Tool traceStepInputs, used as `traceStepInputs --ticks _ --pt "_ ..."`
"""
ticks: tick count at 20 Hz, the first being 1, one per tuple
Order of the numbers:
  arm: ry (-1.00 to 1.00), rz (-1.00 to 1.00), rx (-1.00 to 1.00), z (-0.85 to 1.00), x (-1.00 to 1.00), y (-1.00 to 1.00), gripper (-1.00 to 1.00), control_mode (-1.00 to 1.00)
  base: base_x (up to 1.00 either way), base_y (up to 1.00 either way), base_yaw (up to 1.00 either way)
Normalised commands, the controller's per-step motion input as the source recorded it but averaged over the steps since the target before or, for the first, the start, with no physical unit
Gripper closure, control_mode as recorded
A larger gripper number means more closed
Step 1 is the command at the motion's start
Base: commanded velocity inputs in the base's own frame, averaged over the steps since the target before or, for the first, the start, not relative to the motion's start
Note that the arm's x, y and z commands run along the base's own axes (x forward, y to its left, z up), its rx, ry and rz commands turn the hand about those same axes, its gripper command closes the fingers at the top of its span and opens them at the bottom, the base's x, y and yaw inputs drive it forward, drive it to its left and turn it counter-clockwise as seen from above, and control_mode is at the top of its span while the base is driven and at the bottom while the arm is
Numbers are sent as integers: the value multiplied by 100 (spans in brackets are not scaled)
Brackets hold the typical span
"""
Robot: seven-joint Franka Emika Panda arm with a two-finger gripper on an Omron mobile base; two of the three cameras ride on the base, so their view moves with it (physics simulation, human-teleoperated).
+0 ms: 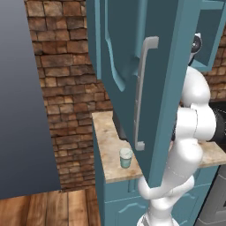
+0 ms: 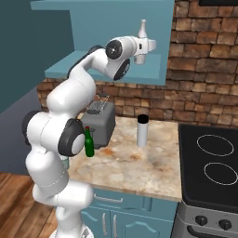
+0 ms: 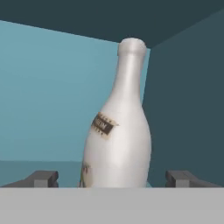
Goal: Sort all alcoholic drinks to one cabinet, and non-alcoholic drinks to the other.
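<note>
A slim cream-white bottle (image 3: 117, 131) with a long narrow neck and a small dark label stands upright inside the open teal upper cabinet (image 2: 111, 28), in its far right corner, as the robot's pincer (image 3: 113, 178) sits released with its two dark fingertips (image 3: 43, 178) spread wide on either side of the bottle's base and clear of the glass. From the right base view, the white arm (image 2: 74, 102) reaches up and to the right into the cabinet, the bottle's neck showing above the hand. Below, on the marbled counter (image 2: 135, 162), a tall white flask with a black cap (image 2: 142, 131) stands near the stove (image 2: 209, 158), a green bottle (image 2: 89, 142) stands just beside a grey toaster (image 2: 99, 123), and a small pale lidded cup (image 1: 126, 157) rests near the counter's front left edge
</note>
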Motion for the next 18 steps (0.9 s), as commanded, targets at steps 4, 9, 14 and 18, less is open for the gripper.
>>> traceStepInputs --ticks 4,9,14,18 --pt "0 0 5 0 -13 -10 -100 -100 0 0 0" --pt "0 0 3 3 -45 0 -100 -100 0 0 0" --pt "4 1 0 0 -98 0 -100 -100 0 0 0" --pt "1 17 0 -9 -100 0 -100 -100 0 0 0"
